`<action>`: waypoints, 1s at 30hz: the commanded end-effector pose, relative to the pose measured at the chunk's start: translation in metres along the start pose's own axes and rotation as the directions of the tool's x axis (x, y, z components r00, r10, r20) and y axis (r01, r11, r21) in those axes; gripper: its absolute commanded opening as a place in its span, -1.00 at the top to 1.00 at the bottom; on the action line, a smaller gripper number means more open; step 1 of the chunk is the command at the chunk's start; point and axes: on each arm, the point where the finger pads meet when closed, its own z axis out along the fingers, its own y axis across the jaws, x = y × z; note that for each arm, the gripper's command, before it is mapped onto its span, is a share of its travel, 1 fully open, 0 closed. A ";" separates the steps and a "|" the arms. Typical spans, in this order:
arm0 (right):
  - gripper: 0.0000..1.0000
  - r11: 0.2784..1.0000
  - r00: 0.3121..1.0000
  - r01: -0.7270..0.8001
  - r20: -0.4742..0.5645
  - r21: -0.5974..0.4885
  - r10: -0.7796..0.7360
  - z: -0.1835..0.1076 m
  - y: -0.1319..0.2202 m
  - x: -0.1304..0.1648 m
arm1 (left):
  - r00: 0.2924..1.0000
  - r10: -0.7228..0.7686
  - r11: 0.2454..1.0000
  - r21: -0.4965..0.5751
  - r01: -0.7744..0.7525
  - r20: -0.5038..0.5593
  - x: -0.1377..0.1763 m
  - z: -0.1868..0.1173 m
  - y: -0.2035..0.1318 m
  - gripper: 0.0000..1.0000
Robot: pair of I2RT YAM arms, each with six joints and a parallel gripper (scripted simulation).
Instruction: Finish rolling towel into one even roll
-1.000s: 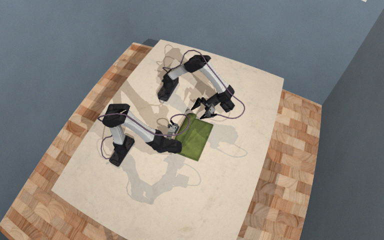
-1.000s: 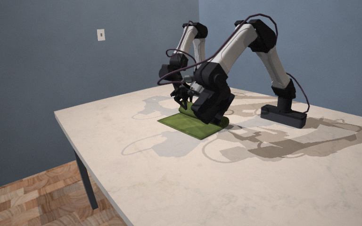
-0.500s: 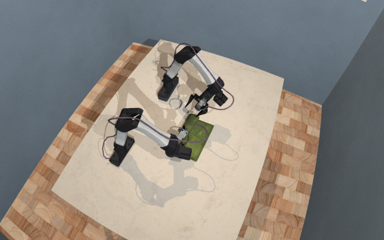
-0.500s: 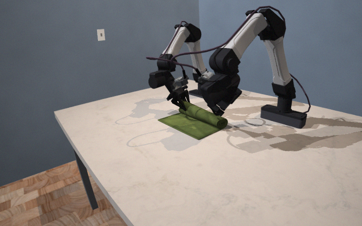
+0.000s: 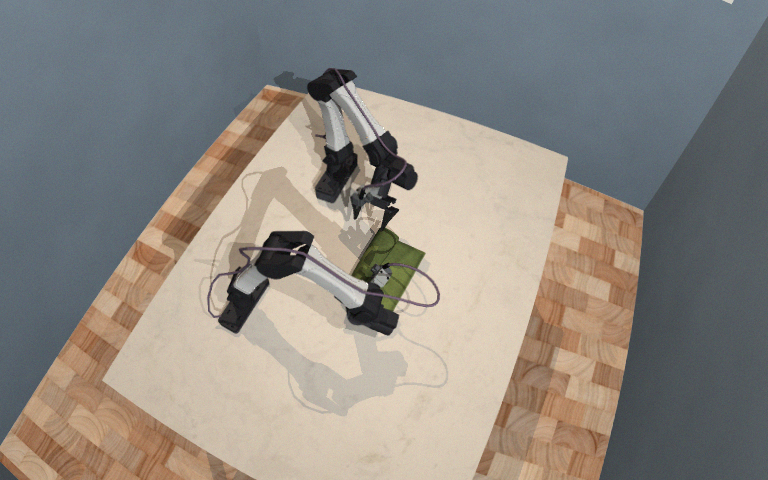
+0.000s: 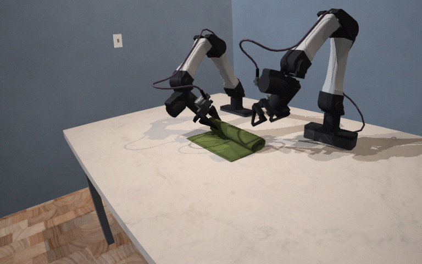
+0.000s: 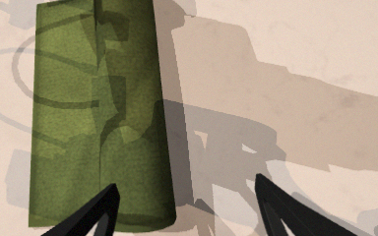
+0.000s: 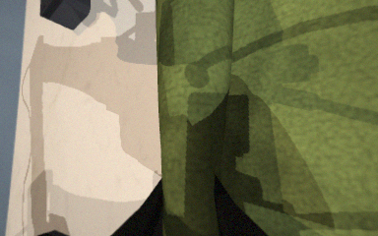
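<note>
I have my right tool [image 5: 373,270] [image 6: 218,123] [image 8: 189,181] pinching the far end of the roll, as the exterior view shows it, with a finger on either side. My left tool [image 5: 370,223] [image 6: 262,122] [image 7: 186,185] is spread wide, holding nothing, raised near the roll's other end. The green towel [image 5: 404,260] [image 6: 223,149] [image 7: 64,118] [image 8: 320,123] lies on the pale counter [image 5: 464,350] [image 6: 249,202] [image 7: 320,39] [image 8: 89,133], rolled along the side nearer the arm bases, its remaining part spread flat on the opposite side.

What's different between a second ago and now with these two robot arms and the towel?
The left pincer has lifted off the roll toward the arm bases, opened wide. The right pincer has narrowed around the roll's far end; a firm grip can't be confirmed. The flat part remains unrolled.
</note>
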 end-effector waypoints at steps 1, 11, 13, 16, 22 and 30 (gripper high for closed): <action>0.39 0.991 0.997 -0.071 -0.015 -0.115 0.070 0.002 0.011 0.004 | 0.996 0.088 0.965 -0.249 -0.085 0.000 -0.007 0.004 0.025 -0.93; 0.39 0.982 0.995 -0.105 -0.021 -0.155 0.103 0.001 0.012 0.004 | 0.993 0.114 0.952 -0.285 -0.110 -0.002 -0.008 0.004 0.024 -0.96; 0.39 0.982 0.995 -0.105 -0.021 -0.155 0.103 0.003 0.010 0.005 | 0.992 0.122 0.953 -0.279 -0.118 -0.001 -0.009 0.003 0.028 -0.96; 0.39 0.982 0.995 -0.105 -0.021 -0.155 0.103 0.007 0.007 0.008 | 0.990 0.139 0.955 -0.266 -0.134 0.002 -0.011 0.000 0.037 -0.96; 0.39 0.982 0.995 -0.105 -0.021 -0.155 0.103 0.009 0.005 0.010 | 0.989 0.149 0.955 -0.260 -0.142 0.004 -0.009 0.003 0.042 -0.96; 0.39 0.982 0.995 -0.105 -0.021 -0.155 0.103 0.009 0.005 0.010 | 0.989 0.149 0.955 -0.260 -0.143 0.004 0.009 0.026 0.038 -0.96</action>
